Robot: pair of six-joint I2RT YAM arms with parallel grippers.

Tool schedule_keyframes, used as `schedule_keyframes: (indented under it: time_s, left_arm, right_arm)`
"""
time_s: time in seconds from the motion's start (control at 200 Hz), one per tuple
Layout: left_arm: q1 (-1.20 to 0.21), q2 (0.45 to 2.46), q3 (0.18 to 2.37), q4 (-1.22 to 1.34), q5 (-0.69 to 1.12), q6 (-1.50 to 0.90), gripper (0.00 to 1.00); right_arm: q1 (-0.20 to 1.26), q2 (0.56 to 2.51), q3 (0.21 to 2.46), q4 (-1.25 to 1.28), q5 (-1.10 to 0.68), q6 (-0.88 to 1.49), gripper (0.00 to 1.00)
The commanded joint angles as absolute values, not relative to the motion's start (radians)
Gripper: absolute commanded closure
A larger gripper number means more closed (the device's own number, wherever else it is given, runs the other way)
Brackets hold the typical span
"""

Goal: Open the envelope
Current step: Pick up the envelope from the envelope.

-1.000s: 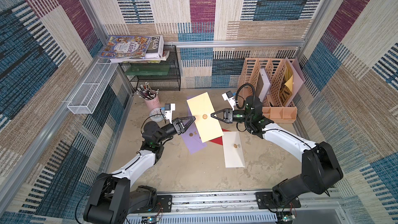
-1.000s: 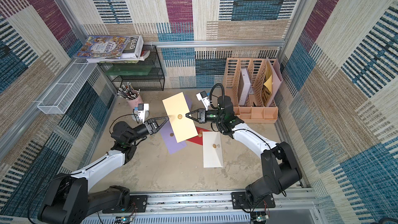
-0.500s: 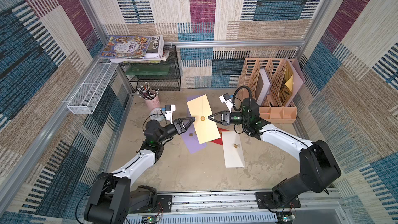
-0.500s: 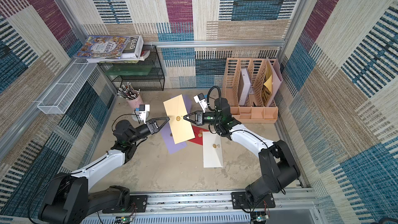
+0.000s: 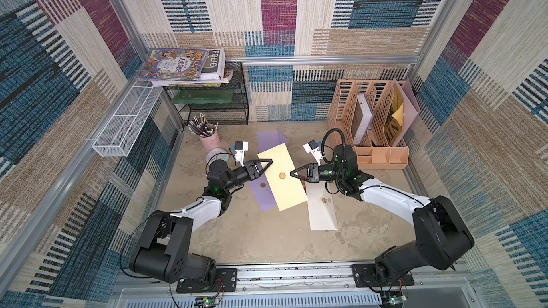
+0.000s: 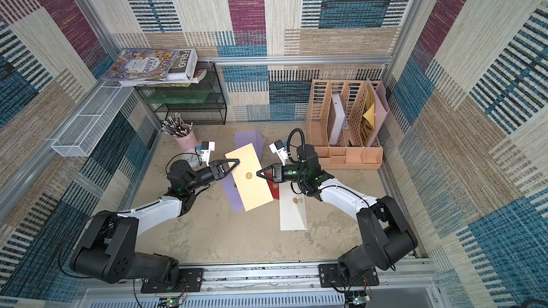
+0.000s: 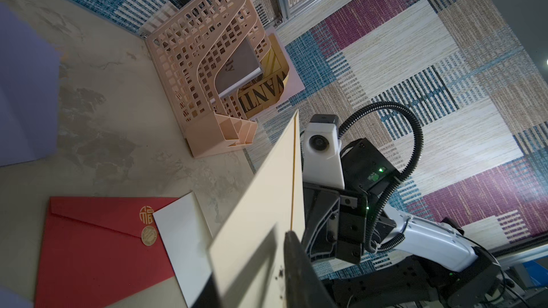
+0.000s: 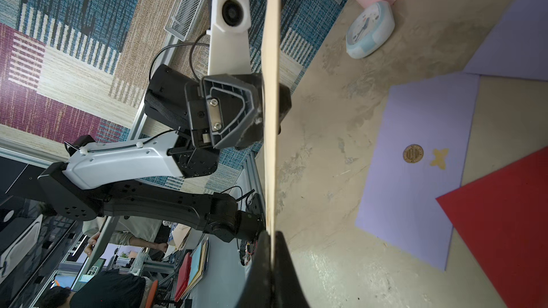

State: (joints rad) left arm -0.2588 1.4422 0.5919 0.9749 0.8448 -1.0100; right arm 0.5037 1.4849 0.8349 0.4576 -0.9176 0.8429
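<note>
My left tool (image 6: 237, 161) is closing around one long edge of the cream envelope (image 6: 252, 186) while my right tool clamps the opposite one, holding it above the purple envelope (image 6: 229, 195) on the worktop (image 6: 219, 232).

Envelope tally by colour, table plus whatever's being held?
Cream envelope: 1, held in the air.
Purple: 2, the purple envelope with the seal and the rear purple envelope.
Red envelope: 1.
White envelope: 1.
Total: 5.
</note>
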Motion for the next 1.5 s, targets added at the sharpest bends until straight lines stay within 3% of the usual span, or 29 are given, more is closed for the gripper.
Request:
schedule_keyframes:
  time_s: [0.0, 0.085, 0.145, 0.235, 0.325, 0.406, 0.491, 0.601, 0.766, 0.811, 0.876, 0.921, 1.052, 1.162, 1.252, 1.492]
  left_arm:
    - [-0.277, 1.459, 0.606, 1.025, 0.876, -1.008, 0.8]
    - [-0.286, 1.466, 0.603, 1.025, 0.869, -1.008, 0.77]
    - [-0.292, 1.466, 0.598, 1.025, 0.861, -1.01, 0.61]
    - [-0.297, 1.463, 0.591, 1.023, 0.853, -1.009, 0.46]
    - [-0.306, 1.46, 0.584, 1.025, 0.848, -1.008, 0.44]
    - [-0.314, 1.46, 0.58, 1.023, 0.848, -1.004, 0.55]
    - [-0.318, 1.465, 0.586, 1.025, 0.851, -1.004, 0.85]
    - [-0.326, 1.468, 0.591, 1.033, 0.852, -1.007, 1.0]
    - [-0.333, 1.468, 0.59, 1.02, 0.84, -0.993, 1.0]
    - [-0.334, 1.471, 0.591, 1.018, 0.836, -0.991, 1.0]
    - [-0.336, 1.48, 0.593, 1.013, 0.833, -0.986, 1.0]
    - [-0.337, 1.481, 0.594, 1.005, 0.826, -0.983, 1.0]
    - [-0.338, 1.471, 0.599, 0.937, 0.803, -0.944, 1.0]
    - [-0.337, 1.455, 0.601, 0.891, 0.783, -0.918, 1.0]
    - [-0.337, 1.441, 0.603, 0.861, 0.778, -0.903, 1.0]
    - [-0.337, 1.424, 0.603, 0.839, 0.767, -0.892, 1.0]
  right_arm:
    - [0.498, 1.483, 0.824, 0.506, -0.918, 0.856, 1.0]
    - [0.491, 1.485, 0.823, 0.511, -0.917, 0.86, 1.0]
    - [0.485, 1.486, 0.823, 0.514, -0.913, 0.862, 1.0]
    - [0.475, 1.489, 0.824, 0.523, -0.91, 0.868, 1.0]
    - [0.466, 1.492, 0.823, 0.541, -0.903, 0.884, 1.0]
    - [0.466, 1.504, 0.827, 0.558, -0.909, 0.896, 1.0]
    - [0.468, 1.511, 0.827, 0.572, -0.908, 0.908, 1.0]
    - [0.468, 1.518, 0.828, 0.574, -0.904, 0.91, 1.0]
    - [0.471, 1.527, 0.832, 0.542, -0.894, 0.89, 0.97]
    - [0.476, 1.526, 0.843, 0.481, -0.869, 0.858, 0.84]
    - [0.487, 1.516, 0.861, 0.378, -0.811, 0.792, 0.57]
    - [0.496, 1.499, 0.867, 0.308, -0.75, 0.751, 0.44]
    - [0.511, 1.43, 0.852, 0.187, -0.593, 0.689, 0.3]
    - [0.511, 1.357, 0.822, 0.099, -0.435, 0.67, 0.29]
    - [0.507, 1.308, 0.797, 0.014, -0.298, 0.675, 0.36]
    - [0.508, 1.276, 0.707, -0.059, -0.289, 0.723, 0.42]
